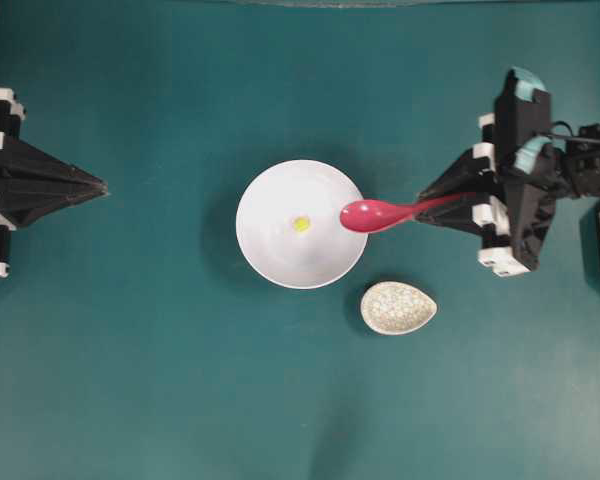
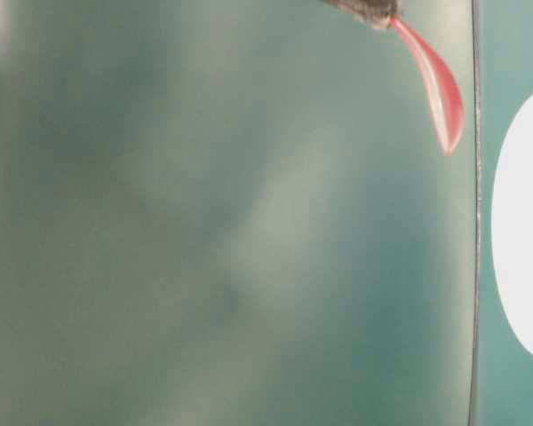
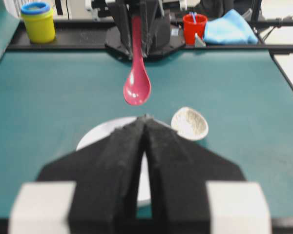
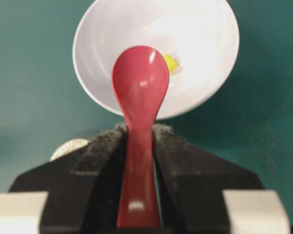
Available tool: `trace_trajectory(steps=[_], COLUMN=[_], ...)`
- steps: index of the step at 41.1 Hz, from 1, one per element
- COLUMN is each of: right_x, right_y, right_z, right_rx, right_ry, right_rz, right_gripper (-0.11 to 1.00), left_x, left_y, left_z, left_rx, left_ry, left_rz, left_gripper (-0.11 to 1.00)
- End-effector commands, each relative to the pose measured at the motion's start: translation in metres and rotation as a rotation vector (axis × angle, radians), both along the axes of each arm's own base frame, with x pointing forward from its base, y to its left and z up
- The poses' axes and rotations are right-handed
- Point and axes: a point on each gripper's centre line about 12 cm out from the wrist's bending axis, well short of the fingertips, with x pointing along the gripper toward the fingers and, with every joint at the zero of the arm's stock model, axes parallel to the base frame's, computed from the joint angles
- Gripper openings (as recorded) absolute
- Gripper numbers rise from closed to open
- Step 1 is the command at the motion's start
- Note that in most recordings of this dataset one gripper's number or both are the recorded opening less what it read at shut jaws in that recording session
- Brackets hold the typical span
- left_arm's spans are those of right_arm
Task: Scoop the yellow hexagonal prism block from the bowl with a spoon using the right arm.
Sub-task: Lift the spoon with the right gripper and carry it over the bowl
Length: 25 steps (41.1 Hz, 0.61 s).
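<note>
Yellow hexagonal prism block [image 1: 301,223] sits near centre of white bowl [image 1: 270,250], untouched. Spoon [image 1: 375,214] scoop hangs over bowl's right rim, raised clear, handle clamped in right gripper [image 1: 427,200]. Speckled spoon rest [image 1: 398,307] lies beside bowl on table [image 1: 130,380]. Left gripper [image 1: 102,186] closed, empty, well apart. Judgement: lower scoop edge-first behind block, slide under slowly; block tiny, could skid up bowl wall.

No legible text, label, brand, number or sign in any view.
</note>
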Motion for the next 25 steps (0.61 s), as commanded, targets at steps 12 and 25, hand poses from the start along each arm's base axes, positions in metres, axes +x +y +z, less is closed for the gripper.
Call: trace_trajectory(steps=[12, 25], right_x=[0.035, 0.051], right_y=[-0.004, -0.008], right_z=[0.014, 0.006], right_rx=[0.016, 0.073], right_ry=[0.032, 0.136], right_rz=[0.017, 0.024], right_gripper=[0.25, 0.25], left_x=[0.003, 0.003], left_y=[0.000, 0.000], left_z=[0.004, 0.005], left_rx=[0.005, 0.005], left_ry=[0.029, 0.028], left_rz=[0.000, 0.000], left_gripper=[0.01, 0.01])
